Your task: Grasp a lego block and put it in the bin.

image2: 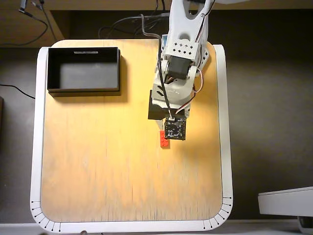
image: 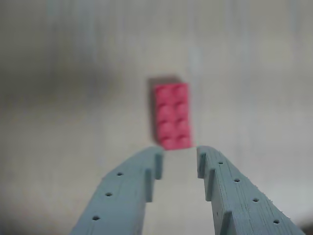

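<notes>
Open jaws, holding nothing, flank the lego block's [image: 172, 115] near end.

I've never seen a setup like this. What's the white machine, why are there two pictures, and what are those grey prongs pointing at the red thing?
The white machine is a small robot arm standing on a wooden table. The overhead view comes from a fixed camera looking straight down. The wrist view comes from a camera riding on the arm, so it sees what the arm reaches toward. The grey prongs are the two fingers of its tool, standing open and holding nothing. Just beyond their tips lies the lego block, a small red studded brick resting on the table; from above, the arm partly hides it. The black box at the table's upper left in the overhead view is the bin, which looks empty.
</notes>
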Robot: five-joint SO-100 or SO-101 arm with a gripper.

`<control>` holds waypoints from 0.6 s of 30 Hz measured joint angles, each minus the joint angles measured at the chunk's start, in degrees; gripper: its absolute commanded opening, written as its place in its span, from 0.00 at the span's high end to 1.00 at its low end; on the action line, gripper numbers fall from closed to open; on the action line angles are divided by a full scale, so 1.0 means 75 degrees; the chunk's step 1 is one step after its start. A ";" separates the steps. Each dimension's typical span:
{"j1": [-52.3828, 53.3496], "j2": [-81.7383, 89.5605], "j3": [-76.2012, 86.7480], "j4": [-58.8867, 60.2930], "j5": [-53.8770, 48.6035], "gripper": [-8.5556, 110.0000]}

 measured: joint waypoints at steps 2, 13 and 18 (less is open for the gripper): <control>0.0211 -0.0293 -0.0094 0.0035 0.0270 0.81; 0.0504 -0.1875 -0.0129 -0.0281 0.0867 0.74; 0.0504 -0.2367 -0.0129 -0.0984 0.0867 0.74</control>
